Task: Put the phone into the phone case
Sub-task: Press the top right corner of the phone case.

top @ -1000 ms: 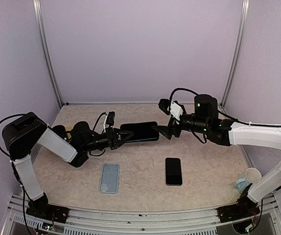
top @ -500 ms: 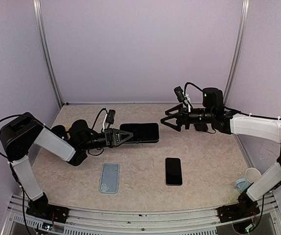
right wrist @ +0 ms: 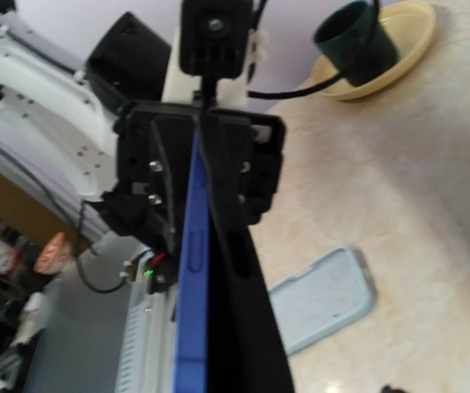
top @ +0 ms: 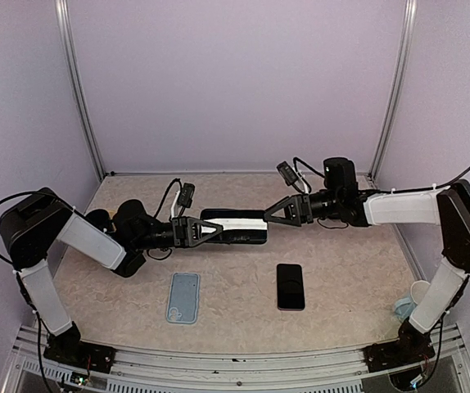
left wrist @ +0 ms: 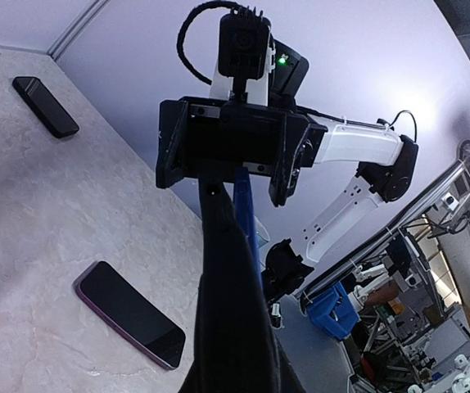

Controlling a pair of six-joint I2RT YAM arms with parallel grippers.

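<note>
Pinching one short end of a blue-edged phone point(top: 247, 229), the left claw point(top: 212, 231) is closed to a narrow gap. It holds the phone clear of the tabletop point(top: 235, 278), lying lengthwise and pointing away from the claw's tip.

At the phone's far end is the right claw point(top: 272, 217), facing the left one head-on. Seen from the left wrist, its two fingers point(left wrist: 169, 155) stand well apart on either side of the phone's thin blue edge, so its jaws are wide around that end. Whether either pad touches the phone cannot be told.

From the right wrist the phone shows edge-on as a blue strip running straight out to the left claw, which is clamped on it.

Below the two claws, on the side toward the arm bases, two things lie flat on the tabletop. A light blue case point(top: 183, 297) lies under and a little behind the left claw's tip. A black phone point(top: 291, 286) lies beneath the right claw, well apart from the case.

Behind the left claw, past its wrist, the right wrist view shows a yellow bowl point(right wrist: 415, 37) with a dark green cup point(right wrist: 354, 41) in it.
</note>
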